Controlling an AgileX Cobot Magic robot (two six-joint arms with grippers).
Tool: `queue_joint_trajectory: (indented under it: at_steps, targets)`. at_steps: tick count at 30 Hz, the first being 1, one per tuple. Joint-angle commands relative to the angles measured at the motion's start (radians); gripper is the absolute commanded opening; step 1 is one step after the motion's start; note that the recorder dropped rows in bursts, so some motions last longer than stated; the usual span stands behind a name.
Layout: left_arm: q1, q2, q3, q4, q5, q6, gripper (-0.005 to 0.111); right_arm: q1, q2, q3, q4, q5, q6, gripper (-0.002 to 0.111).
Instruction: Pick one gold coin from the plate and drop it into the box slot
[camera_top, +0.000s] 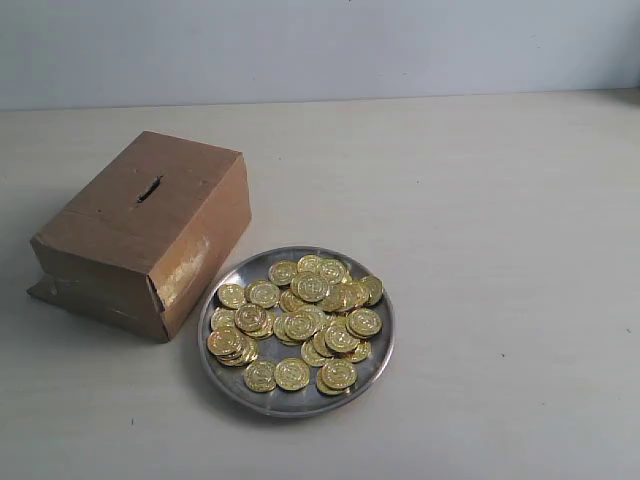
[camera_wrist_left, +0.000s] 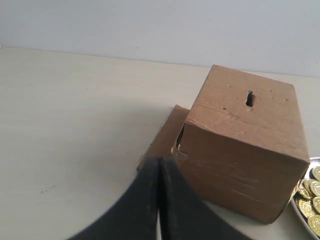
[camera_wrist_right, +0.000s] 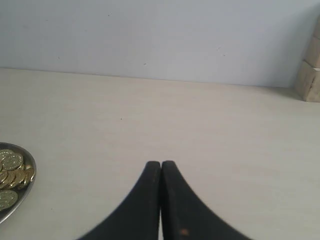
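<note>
A shiny silver plate (camera_top: 372, 360) piled with several gold coins (camera_top: 300, 322) sits on the table in the exterior view. Touching its left side is the brown cardboard box (camera_top: 150, 232), with the dark slot (camera_top: 149, 189) in its top face. Neither arm appears in the exterior view. My left gripper (camera_wrist_left: 159, 162) is shut with nothing in it, its tips high over the table and well back from the box (camera_wrist_left: 245, 145), whose slot (camera_wrist_left: 249, 98) faces up. My right gripper (camera_wrist_right: 161, 164) is also shut and empty, over bare table, with the plate's edge (camera_wrist_right: 31, 172) and coins (camera_wrist_right: 11, 165) off to one side.
A loose cardboard flap (camera_wrist_left: 167, 137) lies flat at the box's base. A pale wall (camera_top: 320, 45) borders the table's far edge. A light wooden block (camera_wrist_right: 311, 70) shows at the rim of the right wrist view.
</note>
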Motion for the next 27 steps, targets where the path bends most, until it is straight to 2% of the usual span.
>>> queue_joint_trajectory:
  at_steps: [1, 27]
  targets:
    - [-0.005, -0.004, 0.004, 0.000, -0.006, -0.003, 0.000, 0.001, -0.006, 0.005, -0.008, -0.003, 0.005, 0.000]
    - [-0.005, -0.004, 0.004, 0.000, -0.006, -0.003, 0.000, 0.001, -0.006, 0.005, -0.008, -0.011, 0.005, 0.000]
